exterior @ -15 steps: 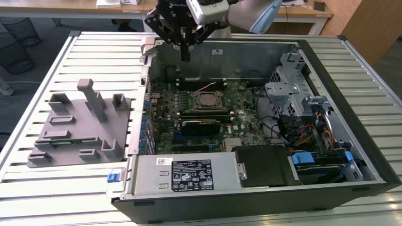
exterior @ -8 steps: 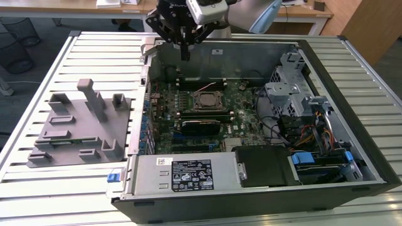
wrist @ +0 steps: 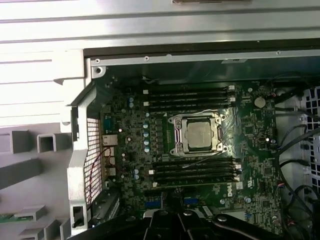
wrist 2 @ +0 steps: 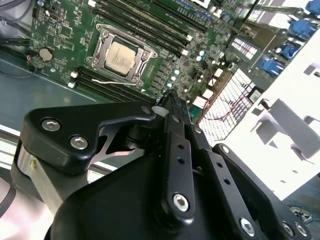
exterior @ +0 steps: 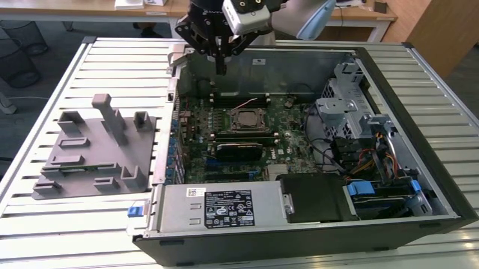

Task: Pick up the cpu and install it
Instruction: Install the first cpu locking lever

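We find the cpu [wrist: 199,135] topped in dull silvery metal. The gripper [wrist 2: 167,100] links look matt black, with bright steel screws. The fixture [exterior: 97,151] reads as matt grey plastic, the table [exterior: 45,218] slats as smooth pale metal.

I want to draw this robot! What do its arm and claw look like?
The black metal gripper has jointed bars dotted with shiny silver screws. A white box sits beside it, and the rounded silver-grey arm has a pale blue cap.

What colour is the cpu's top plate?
The cpu is pale silvery-tan, clearest in the second wrist view.
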Motion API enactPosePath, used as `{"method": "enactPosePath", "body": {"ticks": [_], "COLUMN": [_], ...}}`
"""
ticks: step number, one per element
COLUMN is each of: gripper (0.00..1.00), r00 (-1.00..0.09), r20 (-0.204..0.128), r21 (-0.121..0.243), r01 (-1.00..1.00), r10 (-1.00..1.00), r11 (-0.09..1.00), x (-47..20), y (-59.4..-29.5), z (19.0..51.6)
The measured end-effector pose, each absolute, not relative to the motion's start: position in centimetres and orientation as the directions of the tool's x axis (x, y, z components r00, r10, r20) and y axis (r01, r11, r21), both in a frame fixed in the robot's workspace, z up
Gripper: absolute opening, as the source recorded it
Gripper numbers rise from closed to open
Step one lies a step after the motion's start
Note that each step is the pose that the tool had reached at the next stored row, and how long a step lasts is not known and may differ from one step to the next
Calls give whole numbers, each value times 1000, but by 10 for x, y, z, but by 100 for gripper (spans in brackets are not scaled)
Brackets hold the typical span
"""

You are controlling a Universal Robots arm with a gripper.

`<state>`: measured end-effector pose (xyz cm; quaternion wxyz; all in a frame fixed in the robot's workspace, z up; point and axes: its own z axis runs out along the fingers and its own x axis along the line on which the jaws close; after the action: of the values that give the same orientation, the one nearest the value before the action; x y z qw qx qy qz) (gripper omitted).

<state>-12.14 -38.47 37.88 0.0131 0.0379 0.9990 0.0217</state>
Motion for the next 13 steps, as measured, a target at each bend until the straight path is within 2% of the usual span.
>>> {"method": "enactPosePath", "body": {"ticks": [13], "gripper": [11], "r00": [-997], "r20": [-24], "r21": [44], "r01": [75], "r10": [76], "r11": [996], "x": [-119], "y": [-371], "z": [363]}}
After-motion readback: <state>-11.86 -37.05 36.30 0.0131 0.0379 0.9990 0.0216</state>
